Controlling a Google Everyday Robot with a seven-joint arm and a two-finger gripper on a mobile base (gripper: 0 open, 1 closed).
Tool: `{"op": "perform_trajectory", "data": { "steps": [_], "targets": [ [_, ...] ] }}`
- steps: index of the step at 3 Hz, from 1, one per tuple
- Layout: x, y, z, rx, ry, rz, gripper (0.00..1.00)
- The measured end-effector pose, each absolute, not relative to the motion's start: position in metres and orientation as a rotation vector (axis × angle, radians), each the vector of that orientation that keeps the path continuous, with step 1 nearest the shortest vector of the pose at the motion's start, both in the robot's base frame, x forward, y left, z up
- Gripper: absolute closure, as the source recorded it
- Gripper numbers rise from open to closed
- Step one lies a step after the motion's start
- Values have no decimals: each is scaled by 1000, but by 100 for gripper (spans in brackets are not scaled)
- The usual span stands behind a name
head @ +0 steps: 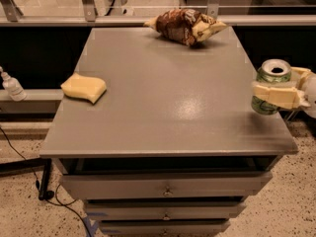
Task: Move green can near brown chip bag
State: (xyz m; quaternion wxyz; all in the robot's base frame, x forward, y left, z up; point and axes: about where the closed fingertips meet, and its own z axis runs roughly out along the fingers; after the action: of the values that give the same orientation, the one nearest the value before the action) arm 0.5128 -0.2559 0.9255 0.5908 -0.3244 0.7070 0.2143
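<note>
**mo_k:** what are the jaws doing right now? wide open or clamped?

**dretch:** clamped. The gripper (274, 85) is coming in from the right edge of the shot and is closing on the green can (273, 73). They're only as wide as the can itself. One cream finger (279, 95) is lying flat across the front of the can's middle, and the other one is peeking out behind it on the right.

**mo_k:** and where's the can sitting?

**dretch:** it's hanging right at the near right edge of the grey table (168, 93). The base isn't touching the top, it's floating above it.

**mo_k:** which way is it pointing?

**dretch:** it's standing upright, long axis vertical, with the silver top facing up, so I'm looking down onto the lid a bit.

**mo_k:** how's it looking?

**dretch:** small and light green, with pale print showing below the finger. The opening in the lid is showing dark.

**mo_k:** the bag?

**dretch:** the brown chip bag (185, 26) is lying at the far edge of the table, a bit right of centre, long side running left to right. It's puffy and dark brown with white print and yellowish ends. It's well apart from the can.

**mo_k:** anything else up there?

**dretch:** a pale yellow sponge (84, 87) is lying near the left edge.
</note>
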Motion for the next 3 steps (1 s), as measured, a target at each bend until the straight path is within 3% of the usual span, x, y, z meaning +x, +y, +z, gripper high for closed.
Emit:
{"op": "perform_trajectory", "data": {
  "steps": [2,3],
  "targets": [
    [526,-251,930,-769,1612,489,100],
    [570,-255,940,-727,1562,469,100]
  ]
}}
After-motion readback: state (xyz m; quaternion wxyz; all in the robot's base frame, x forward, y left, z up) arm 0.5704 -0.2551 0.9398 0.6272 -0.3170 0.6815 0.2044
